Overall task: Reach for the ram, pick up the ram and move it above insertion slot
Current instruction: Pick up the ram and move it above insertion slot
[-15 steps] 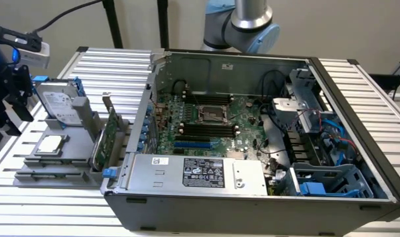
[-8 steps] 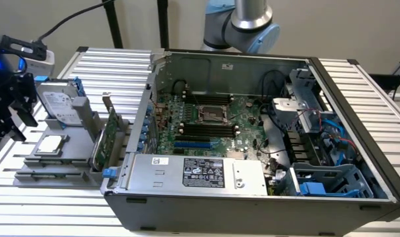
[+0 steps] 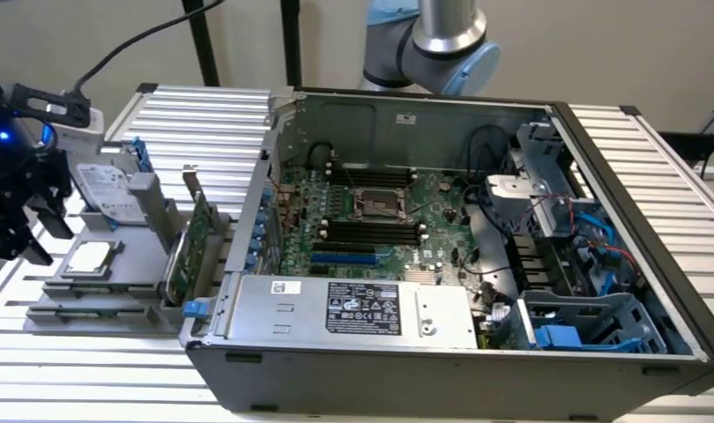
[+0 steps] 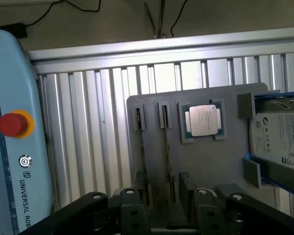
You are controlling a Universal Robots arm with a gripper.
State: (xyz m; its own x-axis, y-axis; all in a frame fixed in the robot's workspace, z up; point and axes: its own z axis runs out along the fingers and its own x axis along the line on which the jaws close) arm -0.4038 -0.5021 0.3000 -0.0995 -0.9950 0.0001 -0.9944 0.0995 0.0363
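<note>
Ribbed aluminium table [image 3: 639,159] carries everything you have to work with.

- Open grey steel computer case [image 3: 451,379]: holds a green motherboard [image 3: 381,220] with black slots, and a silver power supply box [image 3: 345,308] along the near wall. Its white labels are too small to read.
- Flat grey fixture tray [image 4: 210,166], beside the case on the exterior view's left:
  - The ram [image 4: 140,156], a long thin circuit-board stick seen edge-on, stands in a narrow slot.
  - A second thin stick [image 4: 166,152] stands in the slot just beside it.
  - A square silver processor chip [image 4: 204,120] lies in a recess.
  - A silver hard drive [image 4: 279,137] sits in a blue-edged holder; its print is unreadable.
  - A wide green expansion card [image 3: 187,256] stands upright.
- Black two-finger gripper [image 4: 164,198]: it hangs over the tray end where both sticks finish. The jaws are spread apart and hold nothing.
- Room to move: you have bare ribbed table between the tray edge and the light-blue teach pendant [image 4: 10,161].
- Writing: the pendant bears a red round button [image 4: 12,124] and reads "UNIVERSAL ROB", cut off at the frame edge.
</note>
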